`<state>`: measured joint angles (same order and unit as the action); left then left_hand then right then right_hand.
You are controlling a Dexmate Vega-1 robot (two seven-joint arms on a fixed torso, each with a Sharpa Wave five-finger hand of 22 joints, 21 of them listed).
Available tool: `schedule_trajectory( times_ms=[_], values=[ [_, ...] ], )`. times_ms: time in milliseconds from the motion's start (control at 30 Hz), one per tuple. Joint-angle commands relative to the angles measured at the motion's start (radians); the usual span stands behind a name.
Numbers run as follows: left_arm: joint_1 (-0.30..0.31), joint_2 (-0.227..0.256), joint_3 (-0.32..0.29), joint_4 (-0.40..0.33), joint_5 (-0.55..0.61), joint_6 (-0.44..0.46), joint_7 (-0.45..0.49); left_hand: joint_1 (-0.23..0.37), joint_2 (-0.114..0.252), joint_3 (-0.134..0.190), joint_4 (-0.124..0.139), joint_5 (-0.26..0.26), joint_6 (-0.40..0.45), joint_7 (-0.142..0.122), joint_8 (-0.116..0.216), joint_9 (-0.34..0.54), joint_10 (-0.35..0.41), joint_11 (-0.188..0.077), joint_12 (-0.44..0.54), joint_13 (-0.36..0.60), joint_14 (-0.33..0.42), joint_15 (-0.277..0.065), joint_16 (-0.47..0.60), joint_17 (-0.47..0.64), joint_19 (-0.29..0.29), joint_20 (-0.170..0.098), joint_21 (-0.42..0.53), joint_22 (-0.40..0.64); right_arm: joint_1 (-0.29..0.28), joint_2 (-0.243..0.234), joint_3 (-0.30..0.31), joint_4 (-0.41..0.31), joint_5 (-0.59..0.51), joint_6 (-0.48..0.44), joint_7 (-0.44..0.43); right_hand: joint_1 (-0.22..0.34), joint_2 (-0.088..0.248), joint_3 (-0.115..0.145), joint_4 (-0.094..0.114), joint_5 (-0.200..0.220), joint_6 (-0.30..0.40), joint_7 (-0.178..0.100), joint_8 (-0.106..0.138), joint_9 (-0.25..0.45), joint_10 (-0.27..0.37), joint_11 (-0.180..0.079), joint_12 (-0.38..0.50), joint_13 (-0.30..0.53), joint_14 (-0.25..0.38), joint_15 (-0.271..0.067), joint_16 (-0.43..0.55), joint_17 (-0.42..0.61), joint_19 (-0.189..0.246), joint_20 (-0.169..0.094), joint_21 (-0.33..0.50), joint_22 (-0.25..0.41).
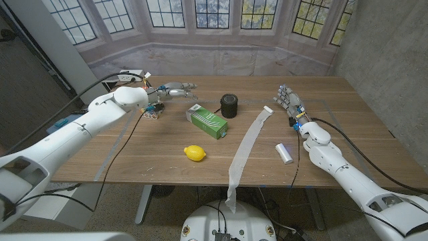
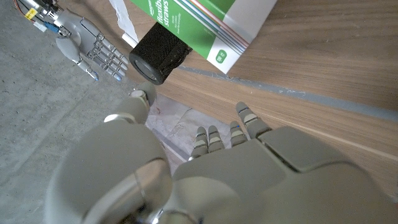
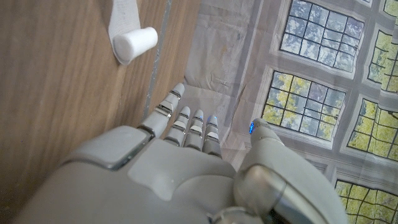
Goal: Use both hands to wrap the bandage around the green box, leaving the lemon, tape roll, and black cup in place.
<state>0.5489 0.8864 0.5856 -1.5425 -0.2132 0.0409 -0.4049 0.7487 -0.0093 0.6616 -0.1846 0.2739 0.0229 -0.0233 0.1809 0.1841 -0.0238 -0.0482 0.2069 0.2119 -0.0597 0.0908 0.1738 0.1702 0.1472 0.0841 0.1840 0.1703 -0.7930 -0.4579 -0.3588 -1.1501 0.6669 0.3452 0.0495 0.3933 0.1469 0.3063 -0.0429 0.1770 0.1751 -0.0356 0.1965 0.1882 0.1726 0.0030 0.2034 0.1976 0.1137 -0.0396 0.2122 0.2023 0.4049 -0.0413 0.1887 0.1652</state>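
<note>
The right hand stood released above the desk at its right side, fingers apart and holding nothing. Seen from the head camera, the bandage's small rolled end lay just beside that hand, at about its nine o'clock. From the roll the strip ran long and straight toward seven o'clock, across the desk and over the near edge, where its tail hung free. The right wrist view showed the same roll ahead of the fingertips, apart from them.

The left hand hovered released as well, fingers spread and empty, at the far left of the desk. The box lay near it, at about its four o'clock, with its long axis running from ten to four o'clock. The cup stood just beside the box's far right side, at its one o'clock.

So the box sat between the left hand and the strip, at the strip's nine o'clock and apart from it. The right hand was plainly nearer the bandage, the left nearer the box. The lemon rested toward the near edge, and the tape roll lay at the strip's three o'clock; neither touched it.
</note>
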Motion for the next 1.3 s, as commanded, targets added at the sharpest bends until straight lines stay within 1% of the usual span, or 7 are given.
schedule_trajectory(
  times_ms=[33,200,267,500,700,1067,1300],
  values=[
    [-0.073,0.032,0.036,0.016,0.078,-0.013,-0.115,0.014,-0.004,-0.007,0.0,-0.001,-0.01,-0.001,0.002,0.002,-0.01,-0.005,0.0,0.006,-0.009,0.005,-0.003,0.003,-0.004,0.001,-0.001,0.001,-0.007,0.001,0.0,-0.007,-0.002,-0.004,-0.013,0.009,0.004,0.004,-0.005,0.001,0.006,0.001,0.0,0.003,0.002,0.005,-0.002,0.004,0.009,-0.008,0.004,0.006,0.005,-0.008,0.005,0.005],
    [-0.094,0.039,0.044,0.018,0.101,-0.014,-0.152,0.023,-0.009,-0.009,0.0,-0.003,-0.013,-0.001,0.004,0.002,-0.014,-0.006,0.001,0.007,-0.014,0.007,-0.002,0.003,-0.005,-0.001,-0.001,0.001,-0.005,0.004,-0.001,-0.005,-0.003,-0.002,-0.014,0.009,0.005,0.004,-0.006,0.001,0.005,0.001,0.0,0.003,0.003,0.006,-0.001,0.004,0.009,-0.008,0.004,0.006,0.006,-0.006,0.005,0.005],
    [-0.103,0.042,0.05,0.016,0.122,-0.016,-0.16,0.027,-0.011,-0.009,0.0,-0.004,-0.015,0.001,0.004,0.002,-0.016,-0.003,0.001,0.007,-0.016,0.008,-0.002,0.003,-0.006,-0.002,0.0,0.001,-0.006,0.005,-0.001,-0.006,-0.003,-0.002,-0.016,0.009,0.005,0.004,-0.007,0.001,0.005,0.003,0.0,0.003,0.002,0.008,-0.001,0.004,0.01,-0.006,0.005,0.006,0.007,-0.005,0.005,0.005],
    [-0.146,0.043,0.074,0.023,0.194,-0.042,-0.202,0.04,-0.014,-0.01,0.0,-0.006,-0.016,0.001,0.007,0.002,-0.017,-0.007,0.003,0.008,-0.015,0.009,0.001,0.003,-0.005,-0.004,0.001,0.001,-0.01,0.006,0.0,-0.01,-0.006,0.001,-0.025,0.008,0.005,0.004,-0.009,0.001,0.005,0.004,0.0,0.003,0.002,0.012,-0.002,0.005,0.011,-0.007,0.006,0.007,0.007,-0.004,0.005,0.005],
    [-0.187,0.038,0.095,0.031,0.252,-0.061,-0.246,0.056,-0.018,-0.01,0.0,-0.009,-0.025,-0.007,0.007,0.002,-0.028,-0.009,0.001,0.01,-0.022,0.011,0.0,0.003,-0.01,-0.01,0.0,0.001,-0.019,0.01,0.003,-0.019,-0.007,0.008,-0.039,0.002,0.005,0.001,-0.007,0.0,0.004,0.005,0.0,0.003,0.001,0.013,-0.002,0.005,0.012,-0.006,0.007,0.009,0.007,-0.004,0.005,0.005],
    [-0.244,0.021,0.115,0.06,0.308,-0.102,-0.318,0.074,-0.023,-0.011,0.0,-0.015,-0.034,-0.006,0.007,0.002,-0.034,-0.013,0.002,0.011,-0.027,0.009,0.001,0.004,-0.015,-0.008,0.0,0.001,-0.042,0.007,0.01,-0.05,-0.011,0.008,-0.073,-0.003,0.002,0.0,-0.007,0.0,0.002,0.011,-0.001,0.003,0.001,0.018,-0.002,0.005,0.015,0.0,0.007,0.009,0.012,0.003,0.007,0.006],
    [-0.261,0.019,0.121,0.065,0.327,-0.116,-0.353,0.087,-0.028,-0.013,-0.001,-0.02,-0.039,-0.007,0.008,0.002,-0.038,-0.012,0.003,0.013,-0.028,0.009,0.003,0.004,-0.016,-0.009,0.001,0.001,-0.052,0.006,0.012,-0.062,-0.014,0.01,-0.085,-0.005,0.002,0.001,-0.008,0.001,0.0,0.013,-0.002,0.003,0.001,0.021,-0.002,0.005,0.016,0.001,0.007,0.009,0.013,0.005,0.007,0.006]
  ],
)
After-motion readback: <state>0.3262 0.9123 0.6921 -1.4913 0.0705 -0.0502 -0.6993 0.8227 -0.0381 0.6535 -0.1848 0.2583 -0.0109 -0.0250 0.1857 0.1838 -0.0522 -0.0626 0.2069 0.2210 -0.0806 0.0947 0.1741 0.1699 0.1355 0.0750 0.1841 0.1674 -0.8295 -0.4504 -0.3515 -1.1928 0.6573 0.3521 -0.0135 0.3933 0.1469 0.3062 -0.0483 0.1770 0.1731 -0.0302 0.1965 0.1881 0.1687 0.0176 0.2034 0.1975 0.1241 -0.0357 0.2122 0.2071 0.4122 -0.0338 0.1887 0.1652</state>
